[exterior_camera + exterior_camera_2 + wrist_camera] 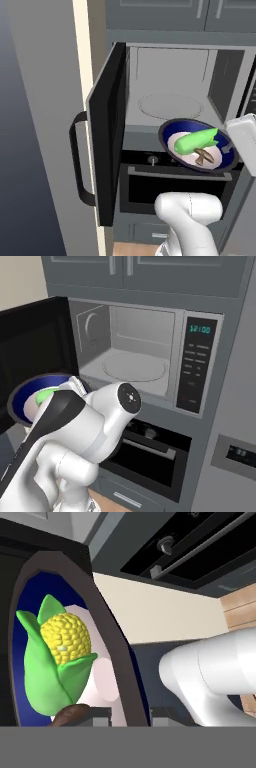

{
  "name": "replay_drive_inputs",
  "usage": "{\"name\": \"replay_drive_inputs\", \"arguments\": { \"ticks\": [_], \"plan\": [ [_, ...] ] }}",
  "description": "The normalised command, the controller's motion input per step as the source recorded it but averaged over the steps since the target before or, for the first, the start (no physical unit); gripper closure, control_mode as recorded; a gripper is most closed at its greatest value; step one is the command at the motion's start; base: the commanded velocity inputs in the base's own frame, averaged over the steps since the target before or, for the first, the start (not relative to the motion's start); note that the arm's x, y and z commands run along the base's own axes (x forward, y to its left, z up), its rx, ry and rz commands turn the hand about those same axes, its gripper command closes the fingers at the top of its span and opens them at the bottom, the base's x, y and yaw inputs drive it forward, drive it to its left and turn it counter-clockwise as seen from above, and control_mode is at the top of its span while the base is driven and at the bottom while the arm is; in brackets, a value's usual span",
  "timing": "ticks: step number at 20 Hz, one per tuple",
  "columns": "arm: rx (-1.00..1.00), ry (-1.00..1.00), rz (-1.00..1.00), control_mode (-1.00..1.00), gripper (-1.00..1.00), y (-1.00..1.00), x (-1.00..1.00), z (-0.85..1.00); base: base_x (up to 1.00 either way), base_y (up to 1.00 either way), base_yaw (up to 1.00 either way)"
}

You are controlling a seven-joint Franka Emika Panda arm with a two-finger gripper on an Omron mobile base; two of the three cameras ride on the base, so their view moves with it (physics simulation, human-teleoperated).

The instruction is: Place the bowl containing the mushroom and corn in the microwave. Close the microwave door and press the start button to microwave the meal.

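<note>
The gripper [130, 714] pinches the rim of the bowl [172, 134], one finger on each side of the wall. The bowl rides tilted in the air just before the microwave [170, 80], below its open cavity. Stiff and slick, it probably carries best level, since the corn [195, 140] and mushroom [203, 157] lie loose and could slide out.

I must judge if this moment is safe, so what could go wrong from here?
1. The bowl is held tilted in front of the open microwave; the corn and mushroom could slide out.
2. The bowl hangs at the cavity's front edge, so its rim may strike it going in.
</note>
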Motion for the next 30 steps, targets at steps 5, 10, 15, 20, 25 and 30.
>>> {"name": "replay_drive_inputs", "arguments": {
  "ticks": [5,10,15,20,25,30],
  "plan": [
    [0.0,0.0,0.0,1.0,1.0,0.0,0.0,0.0,-0.07,0.0,0.12],
    [0.0,0.0,0.0,-1.0,1.0,0.01,0.03,0.0,0.0,0.0,0.0],
    [0.0,0.0,-0.05,-1.0,1.0,-0.09,0.06,0.0,0.0,0.0,0.0],
    [0.03,0.0,-0.12,-1.0,1.0,-0.36,0.12,0.0,0.0,0.0,0.0],
    [0.0,0.0,-0.21,-1.0,1.0,-0.17,0.39,0.02,0.0,0.0,0.0],
    [0.0,0.0,-0.24,-1.0,1.0,0.0,0.49,0.0,0.0,0.0,0.0]
  ]
}}
